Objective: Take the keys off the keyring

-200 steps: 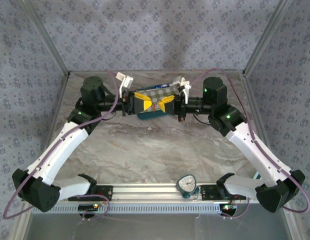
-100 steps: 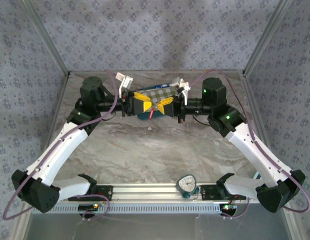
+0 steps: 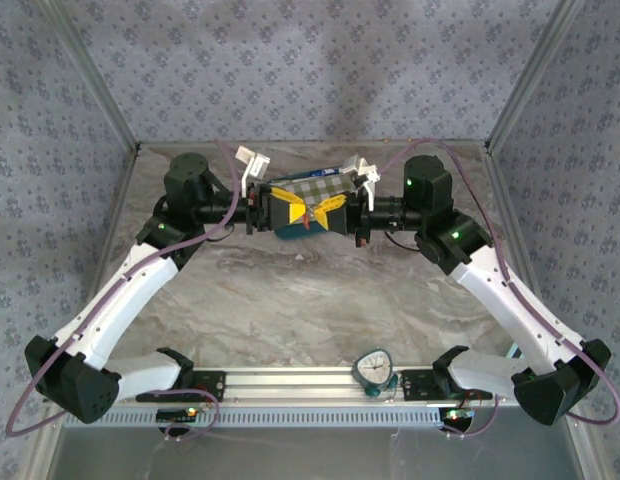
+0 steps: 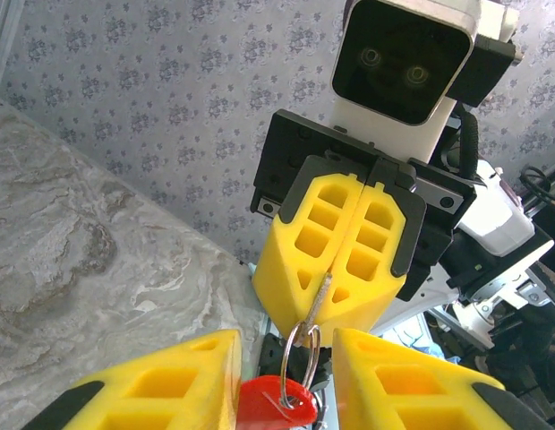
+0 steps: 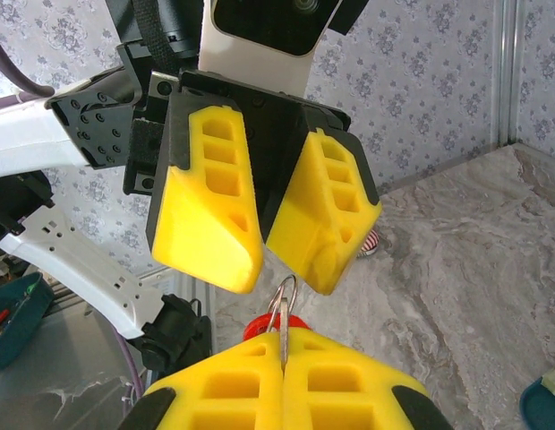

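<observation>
Both grippers meet tip to tip above the far middle of the table. My right gripper (image 3: 333,210) (image 5: 283,348) is shut on a metal key (image 5: 283,333) (image 4: 324,291), whose blade sticks out from between its yellow fingers. A silver keyring (image 4: 302,351) (image 5: 284,296) hangs from that key, and a red key head (image 4: 276,403) (image 5: 264,324) hangs on the ring. My left gripper (image 3: 290,209) (image 4: 286,363) stands open, its fingers (image 5: 210,210) either side of the ring without touching it.
Behind the grippers lies a checked cloth bundle (image 3: 312,186) over a teal object (image 3: 290,233). A round dial timer (image 3: 373,368) sits on the rail at the near edge. A red-striped item (image 5: 371,242) lies on the marble table (image 3: 310,300).
The red key head has swung up closer between the grippers. The left arm has edged slightly to the right; the right gripper keeps hold of the key.
</observation>
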Available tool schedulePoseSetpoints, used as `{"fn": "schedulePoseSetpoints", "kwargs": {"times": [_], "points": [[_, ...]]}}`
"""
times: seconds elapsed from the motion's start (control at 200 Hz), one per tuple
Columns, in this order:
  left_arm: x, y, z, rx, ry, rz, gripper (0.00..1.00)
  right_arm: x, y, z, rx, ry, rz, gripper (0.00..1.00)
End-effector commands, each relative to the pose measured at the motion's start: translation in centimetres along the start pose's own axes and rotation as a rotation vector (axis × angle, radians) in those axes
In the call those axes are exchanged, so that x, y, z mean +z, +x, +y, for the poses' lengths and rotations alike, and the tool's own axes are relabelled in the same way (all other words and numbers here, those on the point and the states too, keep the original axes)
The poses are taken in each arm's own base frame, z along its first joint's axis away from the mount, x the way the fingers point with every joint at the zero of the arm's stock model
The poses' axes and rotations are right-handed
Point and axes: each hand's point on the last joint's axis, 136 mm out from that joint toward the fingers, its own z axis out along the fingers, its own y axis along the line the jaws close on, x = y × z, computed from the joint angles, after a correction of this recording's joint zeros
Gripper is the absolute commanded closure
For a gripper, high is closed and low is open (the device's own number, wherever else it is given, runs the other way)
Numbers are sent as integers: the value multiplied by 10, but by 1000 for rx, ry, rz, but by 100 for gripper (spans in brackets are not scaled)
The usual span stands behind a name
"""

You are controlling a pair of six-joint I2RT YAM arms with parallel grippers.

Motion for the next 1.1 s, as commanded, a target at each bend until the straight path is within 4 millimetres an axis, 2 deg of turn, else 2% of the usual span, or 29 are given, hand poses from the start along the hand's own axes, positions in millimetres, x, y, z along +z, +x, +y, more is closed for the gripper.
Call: {"fn": "schedulePoseSetpoints", "kwargs": {"times": [0.0, 0.19, 0.375, 0.625, 0.695, 0.705, 0.72, 0.985, 1.094], "points": [[1, -5, -14, 56, 49, 4, 73, -2, -13, 9, -37, -21, -29, 100], [1, -6, -15, 60, 48, 1, 91, -3, -13, 8, -43, -12, -31, 100], [1, -6, -16, 66, 43, -4, 100, -6, -13, 8, -70, 7, -47, 100], [-4, -15, -14, 73, 12, -66, 100, -11, -12, 8, -115, 36, -71, 100], [-9, -19, -11, 70, 0, -97, 100, -15, -17, 11, -136, 43, -89, 100], [-9, -20, -11, 68, -3, -102, 100, -13, -8, 7, -121, 46, -75, 100], [-10, -21, -10, 67, -6, -108, 100, -12, -4, 6, -115, 47, -70, 100], [-15, -24, -6, 51, -19, -141, 100, -14, -8, 7, -122, 56, -74, 100], [-18, -23, -6, 62, -37, -147, 84, -14, -6, 7, -117, 54, -65, 100]]}}
